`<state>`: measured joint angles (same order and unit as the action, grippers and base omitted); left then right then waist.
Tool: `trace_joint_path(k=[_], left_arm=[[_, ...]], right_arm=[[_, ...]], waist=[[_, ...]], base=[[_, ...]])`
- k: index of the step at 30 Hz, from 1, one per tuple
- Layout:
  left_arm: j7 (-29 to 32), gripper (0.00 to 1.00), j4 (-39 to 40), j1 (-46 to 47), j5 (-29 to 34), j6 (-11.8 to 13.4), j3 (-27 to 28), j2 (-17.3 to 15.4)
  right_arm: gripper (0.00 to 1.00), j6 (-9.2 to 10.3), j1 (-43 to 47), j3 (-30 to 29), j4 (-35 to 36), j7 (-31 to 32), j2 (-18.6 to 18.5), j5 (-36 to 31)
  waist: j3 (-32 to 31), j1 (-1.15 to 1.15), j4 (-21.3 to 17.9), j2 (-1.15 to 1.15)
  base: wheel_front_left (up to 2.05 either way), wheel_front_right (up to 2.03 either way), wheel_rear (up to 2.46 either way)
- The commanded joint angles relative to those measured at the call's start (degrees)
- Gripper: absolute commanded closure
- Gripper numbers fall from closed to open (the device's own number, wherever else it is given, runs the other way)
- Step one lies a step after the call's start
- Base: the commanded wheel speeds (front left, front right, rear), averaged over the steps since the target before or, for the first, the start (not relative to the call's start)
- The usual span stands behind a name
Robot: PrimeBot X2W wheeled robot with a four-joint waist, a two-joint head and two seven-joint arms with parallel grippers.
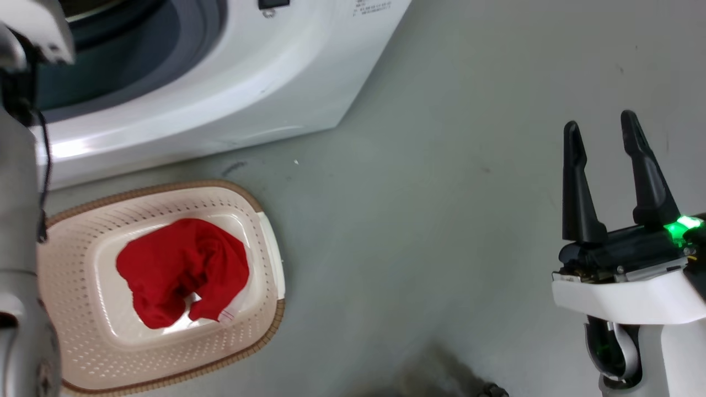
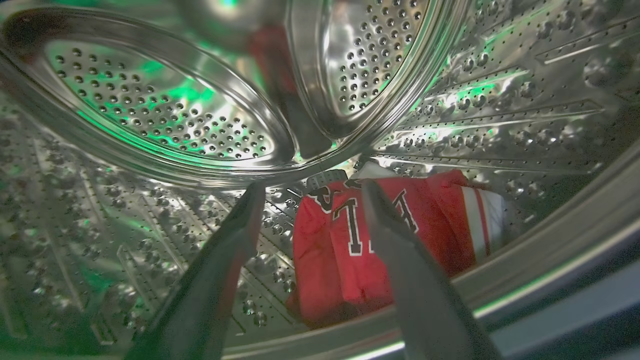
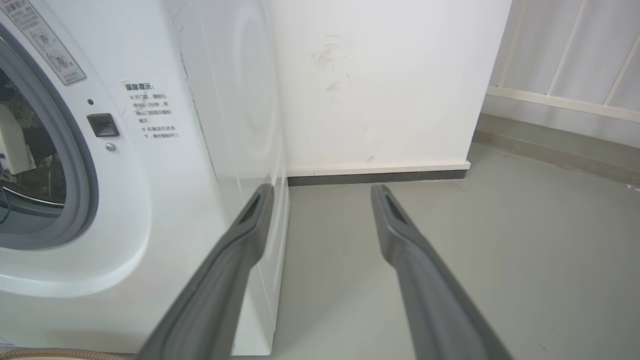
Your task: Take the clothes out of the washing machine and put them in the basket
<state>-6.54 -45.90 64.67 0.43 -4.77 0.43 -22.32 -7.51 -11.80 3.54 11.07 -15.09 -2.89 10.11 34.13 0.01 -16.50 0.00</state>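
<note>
grey floor [image 1: 441, 220] is carrying cream perforated plastic basket [image 1: 265, 342], plain red garment [image 1: 182, 270] lying inside. red lettered sports jersey [image 2: 340, 270] is sitting low in steel drum [image 2: 150, 115] of white washing machine [image 1: 220, 99]. left end effector [image 2: 312, 186] is hovering before it, fingers spread, empty; right end effector [image 1: 600, 118] is likewise standing apart. best closing on a thick fold.

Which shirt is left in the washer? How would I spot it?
Start at the big white washer and look into its shiny steel drum. A crumpled red jersey lies there, against the drum's front lip. Unlike the plain red shirt in the basket, it has black-and-white numbers and white stripes.
</note>
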Motion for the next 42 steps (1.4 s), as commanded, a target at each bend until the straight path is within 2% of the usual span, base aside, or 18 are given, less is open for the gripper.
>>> trace_joint_path(k=[1,11,12,16,23,26,29,40,41,42], left_arm=[[2.02,0.00,-1.21,2.97,0.53,-0.72,-1.09,-0.84],[19.92,0.00,-6.41,17.42,1.49,-2.55,-7.12,-5.29],[19.92,0.00,-6.41,17.42,1.49,-2.55,-7.12,-5.29],[28.21,0.00,-8.26,21.90,-1.37,-2.61,-10.67,-5.73],[43.78,0.00,-10.30,29.81,-5.99,-2.60,-17.14,-8.48],[48.10,0.00,-9.91,32.08,-6.91,-2.61,-19.60,-9.67],[49.71,0.00,-9.26,33.79,-7.42,-2.60,-21.15,-11.62],[52.09,0.00,-9.87,31.58,-9.87,-2.86,-25.72,-12.42],[49.88,1.00,-8.44,31.95,-10.22,-2.86,-27.20,-13.26],[49.32,1.00,-8.22,31.91,-10.63,-2.86,-27.72,-13.33]], right_arm=[[0.00,0.04,-1.43,0.04,0.46,-0.12,0.03,0.54],[0.00,0.04,-4.12,0.28,2.24,-0.13,0.03,3.59],[0.00,0.04,-4.12,0.28,2.24,-0.13,0.03,3.59],[0.00,0.04,-4.28,0.42,3.09,-0.12,0.02,4.36],[0.00,0.04,-4.85,1.33,5.10,-0.12,0.03,6.18],[0.00,0.04,-4.72,1.67,6.13,-0.12,0.04,6.80],[0.00,0.04,-5.04,2.24,7.24,-0.12,0.04,7.34],[0.00,0.04,-5.11,2.02,8.64,-0.12,0.03,8.28],[0.00,0.04,-5.21,2.02,8.46,-0.12,0.03,8.04],[0.00,0.04,-5.16,1.93,8.28,-0.12,0.03,7.88]], waist=[[3.59,-0.01,-2.01,0.00],[10.13,-0.01,-5.11,0.00],[10.13,-0.01,-5.11,0.00],[11.68,-0.01,-6.27,0.00],[14.98,-0.01,-8.18,0.00],[16.25,-0.01,-8.78,0.00],[17.49,-0.01,-9.50,0.00],[19.35,-0.01,-9.88,0.00],[19.26,-0.01,-9.81,0.00],[19.03,-0.01,-9.66,0.00]], base=[[0.00,0.00,0.00],[0.00,0.00,0.00],[0.00,0.00,0.00],[0.00,0.00,0.00],[0.00,0.00,0.00],[0.00,0.00,0.00],[0.00,0.00,0.00],[0.00,0.00,0.00],[0.00,0.00,0.00],[0.00,0.00,0.00]])
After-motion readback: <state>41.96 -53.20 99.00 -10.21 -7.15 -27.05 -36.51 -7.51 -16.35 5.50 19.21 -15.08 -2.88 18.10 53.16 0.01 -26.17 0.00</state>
